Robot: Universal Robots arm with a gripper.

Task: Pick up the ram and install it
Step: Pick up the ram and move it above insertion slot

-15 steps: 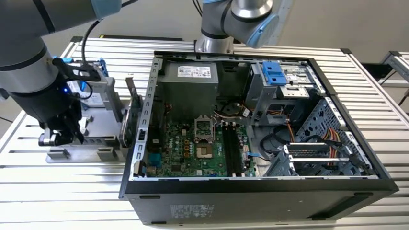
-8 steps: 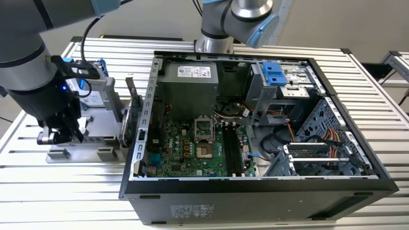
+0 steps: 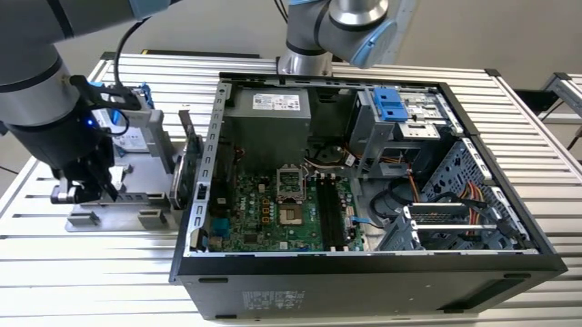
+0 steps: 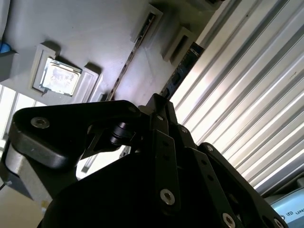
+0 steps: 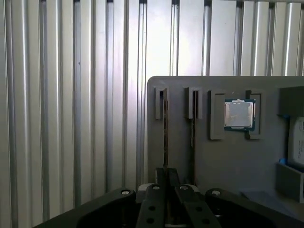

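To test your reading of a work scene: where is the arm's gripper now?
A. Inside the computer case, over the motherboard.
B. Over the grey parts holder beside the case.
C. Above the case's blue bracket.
B: in the exterior view the gripper hangs over the grey parts holder, outside the open case.

No legible text anywhere

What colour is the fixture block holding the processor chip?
Plain grey; the fixture block bearing the processor chip shows best in the first wrist view.
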